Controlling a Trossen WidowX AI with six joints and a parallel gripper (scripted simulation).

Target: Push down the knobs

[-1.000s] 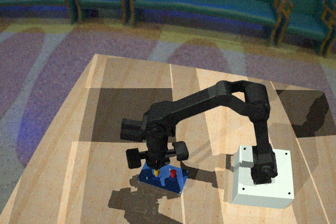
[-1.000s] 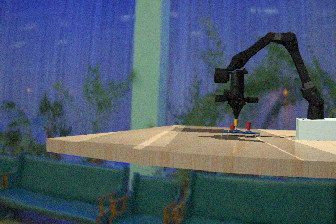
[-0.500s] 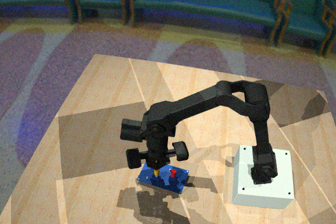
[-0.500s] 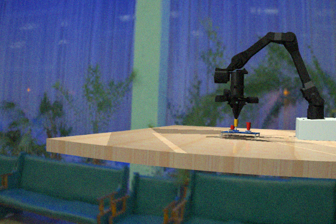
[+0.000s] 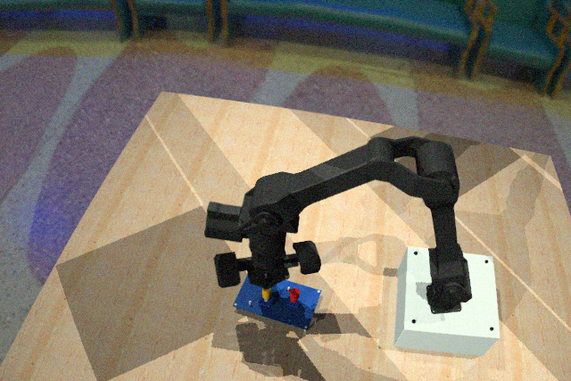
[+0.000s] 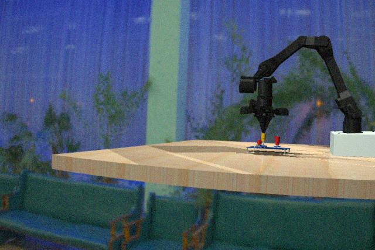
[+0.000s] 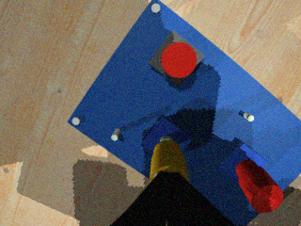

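The blue circuit board (image 5: 310, 302) (image 6: 283, 148) (image 7: 118, 94) stands on short legs on the table. A yellow knob (image 5: 266, 294) (image 6: 263, 137) (image 7: 168, 157) stands upright on one potentiometer; in the exterior view a short pale stretch shows beneath it. A tall red knob (image 5: 293, 294) (image 6: 277, 140) (image 7: 259, 185) stands on the other, its lower end close above its base. My gripper (image 5: 267, 285) (image 6: 263, 132) (image 7: 167, 181) is shut, pointing down, its tips at the top of the yellow knob, not around it. Whether they touch is too small to tell.
A low red round button (image 6: 259, 141) (image 7: 179, 60) on a dark square base sits on the board. Small pale posts (image 7: 115, 137) (image 7: 249, 117) rise from the board. The arm's white base block (image 5: 450, 342) (image 6: 354, 144) stands to the right on the table.
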